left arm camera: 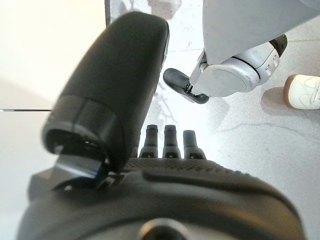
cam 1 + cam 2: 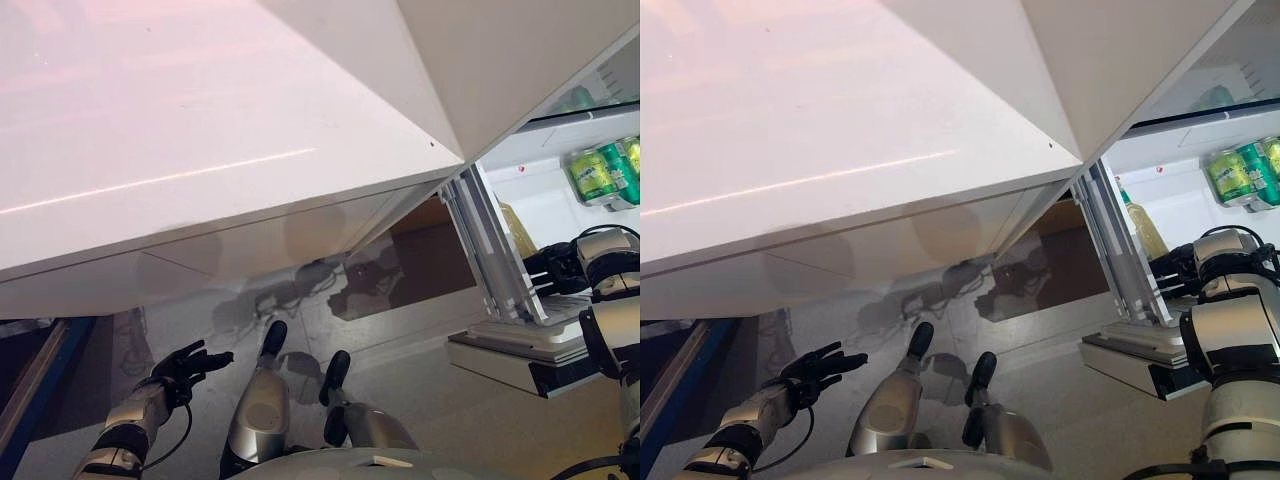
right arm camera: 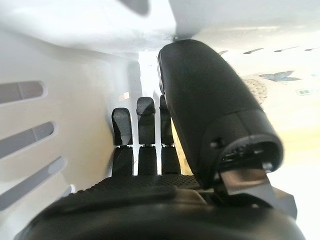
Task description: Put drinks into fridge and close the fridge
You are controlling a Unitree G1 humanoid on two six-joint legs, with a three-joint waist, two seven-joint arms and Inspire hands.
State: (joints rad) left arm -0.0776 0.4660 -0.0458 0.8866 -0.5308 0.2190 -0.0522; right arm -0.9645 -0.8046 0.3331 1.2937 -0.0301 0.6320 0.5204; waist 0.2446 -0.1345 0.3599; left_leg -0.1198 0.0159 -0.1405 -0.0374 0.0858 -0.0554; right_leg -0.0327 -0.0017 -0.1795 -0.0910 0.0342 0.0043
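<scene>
The fridge (image 2: 545, 200) stands open at the right. Green cans (image 2: 600, 172) lie on a shelf inside it, and they also show in the right eye view (image 2: 1240, 170). A yellowish bottle (image 2: 1145, 232) stands in a white slotted rack (image 2: 495, 250) at the fridge's edge. My right hand (image 2: 555, 268) reaches in beside that rack with its fingers straight and holds the bottle. In the right wrist view the right hand (image 3: 145, 150) lies along white slotted plastic, with the yellowish drink (image 3: 280, 100) beside the thumb. My left hand (image 2: 185, 365) hangs low over the floor, open and empty.
A large white counter fills the upper left and stands in front of my left arm. A blue edge (image 2: 40, 380) runs along the lower left. A person's white shoe (image 1: 302, 92) stands on the grey floor in the left wrist view.
</scene>
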